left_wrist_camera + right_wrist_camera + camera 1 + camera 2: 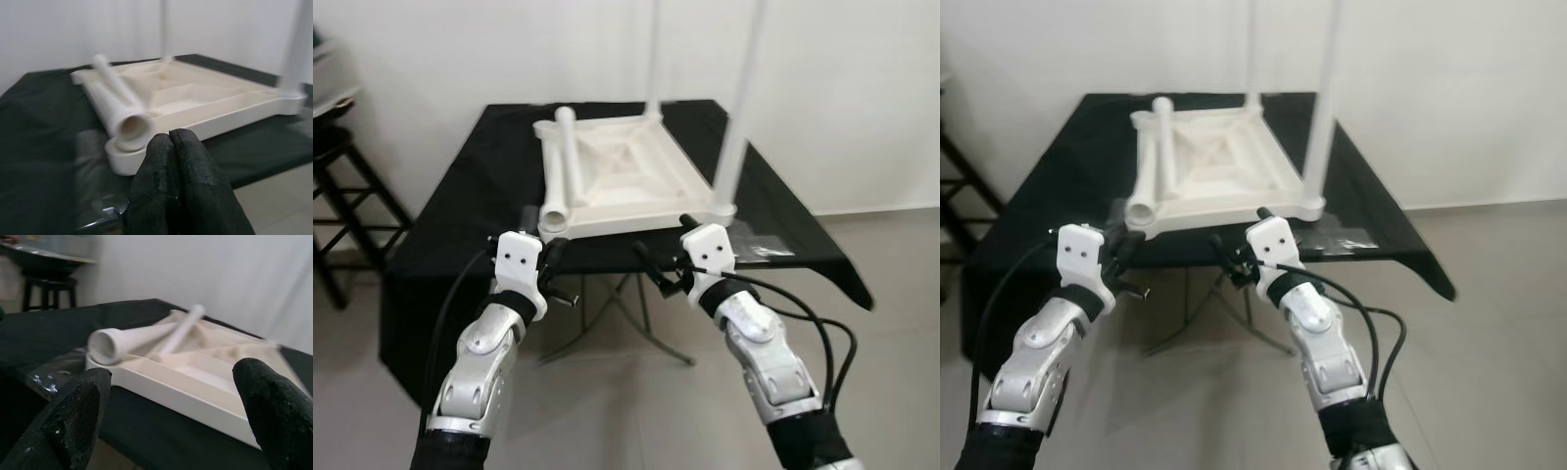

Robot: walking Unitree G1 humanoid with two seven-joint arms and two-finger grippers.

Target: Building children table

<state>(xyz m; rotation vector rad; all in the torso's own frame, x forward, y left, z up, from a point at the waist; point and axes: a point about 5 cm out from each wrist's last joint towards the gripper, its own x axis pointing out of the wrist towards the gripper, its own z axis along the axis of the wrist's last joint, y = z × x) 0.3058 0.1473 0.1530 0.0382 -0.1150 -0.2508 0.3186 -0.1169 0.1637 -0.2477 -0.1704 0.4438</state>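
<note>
Both arms reach up from the lower frame toward the upturned white tabletop (pixel 631 171) at centre on the black worktop (pixel 480 186), left gripper (pixel 171 142) fingers clenched together, right gripper (pixel 171 396) fingers spread apart.

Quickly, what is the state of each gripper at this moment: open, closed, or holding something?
Left gripper: closed, holding nothing, just before the loose white leg.
Right gripper: open, holding nothing, facing the upturned tabletop.

Even, bright indoor light; wrist views soft, perhaps motion-blurred, with near fingertips fairly sharp.
</note>
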